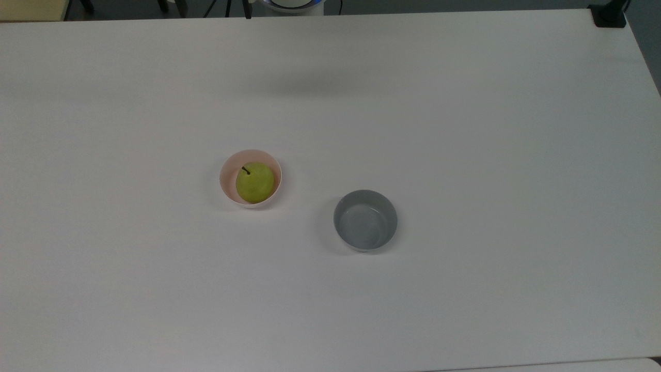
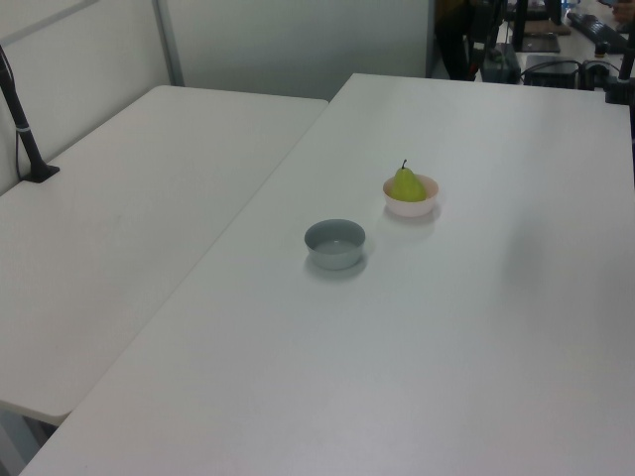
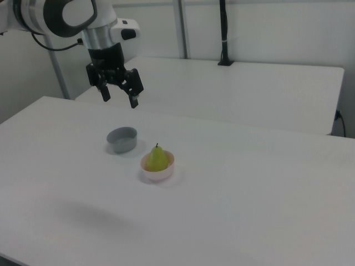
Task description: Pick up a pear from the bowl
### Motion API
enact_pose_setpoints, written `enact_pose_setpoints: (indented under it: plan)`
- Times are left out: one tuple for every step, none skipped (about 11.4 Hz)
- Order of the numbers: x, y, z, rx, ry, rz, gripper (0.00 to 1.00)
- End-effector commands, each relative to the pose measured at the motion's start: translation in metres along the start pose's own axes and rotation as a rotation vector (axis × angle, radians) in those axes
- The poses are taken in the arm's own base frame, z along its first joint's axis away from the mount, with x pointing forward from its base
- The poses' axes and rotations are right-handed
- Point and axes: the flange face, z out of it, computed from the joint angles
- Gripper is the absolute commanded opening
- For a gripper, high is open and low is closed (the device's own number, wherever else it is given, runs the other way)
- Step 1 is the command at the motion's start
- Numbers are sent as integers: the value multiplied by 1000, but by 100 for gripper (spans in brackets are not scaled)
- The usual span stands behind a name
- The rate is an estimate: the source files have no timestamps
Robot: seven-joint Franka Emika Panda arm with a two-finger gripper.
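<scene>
Matt white table (image 1: 465, 129), smooth bowl (image 1: 225, 182)

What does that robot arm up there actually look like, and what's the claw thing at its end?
The arm is built from rounded, glossy white segments with dark grey to black rings at the joints, and a thin dark cable trails beside it. A white block sits at the wrist, above a black gripper with two short, straight black fingers spread apart like a fork.

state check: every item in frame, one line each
pear: sitting in the pink bowl, stem up, not grasped
pink bowl: upright on the table, holding the pear
grey bowl: upright, empty, apart from the pink bowl
end effector: open, holding nothing, high above the table
</scene>
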Motion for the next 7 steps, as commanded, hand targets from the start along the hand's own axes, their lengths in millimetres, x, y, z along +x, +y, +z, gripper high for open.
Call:
enact_pose_setpoints:
  plan:
    - [0, 4, 1, -13, 20, -21, 100]
    - [3, 4, 7, -20, 10, -30, 100]
    - [7, 5, 16, -20, -7, -80, 100]
    - [8, 3, 17, -19, -10, -164, 100]
    - [8, 10, 22, -17, -20, -268, 100]
    - [10, 13, 26, -16, -25, -358, 100]
    - [17, 20, 32, -14, -31, -394, 100]
